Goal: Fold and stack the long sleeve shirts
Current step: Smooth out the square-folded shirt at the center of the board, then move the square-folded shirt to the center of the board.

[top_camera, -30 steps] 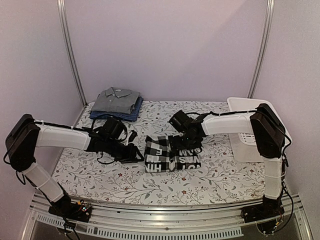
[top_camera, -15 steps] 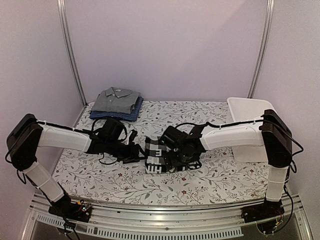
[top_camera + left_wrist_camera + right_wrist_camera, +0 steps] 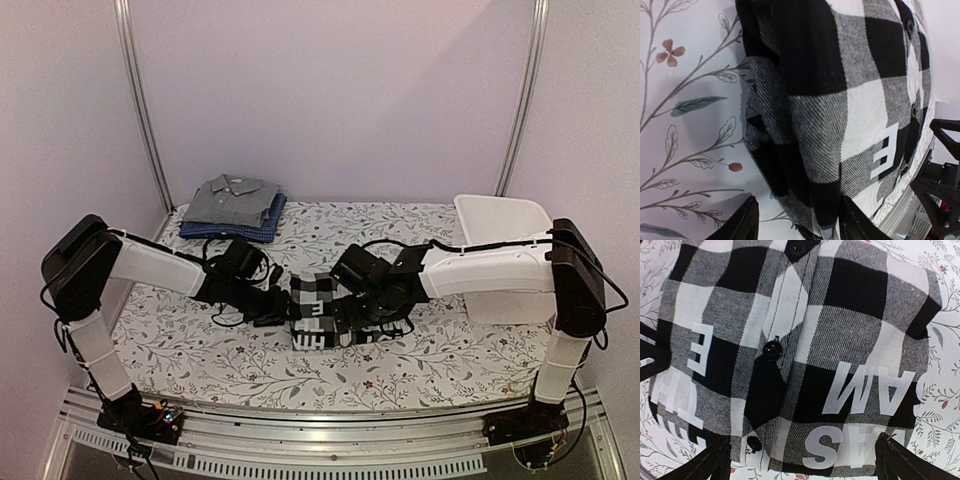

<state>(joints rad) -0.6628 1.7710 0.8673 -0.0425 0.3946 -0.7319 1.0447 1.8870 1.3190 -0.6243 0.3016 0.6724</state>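
The black-and-white checked shirt (image 3: 322, 318) lies folded on the flowered table, white letters showing. My left gripper (image 3: 283, 306) is open at its left edge; in the left wrist view the gripper (image 3: 797, 226) straddles the folded edge of the shirt (image 3: 840, 100). My right gripper (image 3: 372, 312) is open wide, low over the shirt's right part; in the right wrist view the gripper (image 3: 802, 465) spans the lettered cloth (image 3: 805, 340). The grey shirt (image 3: 233, 199) lies folded on the blue shirt (image 3: 258, 229) at the back left.
A white plastic basket (image 3: 500, 215) stands at the right back, behind my right arm. The flowered table cover (image 3: 200, 350) reaches to a metal rail at the near edge. Walls and metal posts stand close at both sides.
My right gripper has swung from over the back of the checked shirt toward its front. My left gripper has moved right up to the shirt's left edge.
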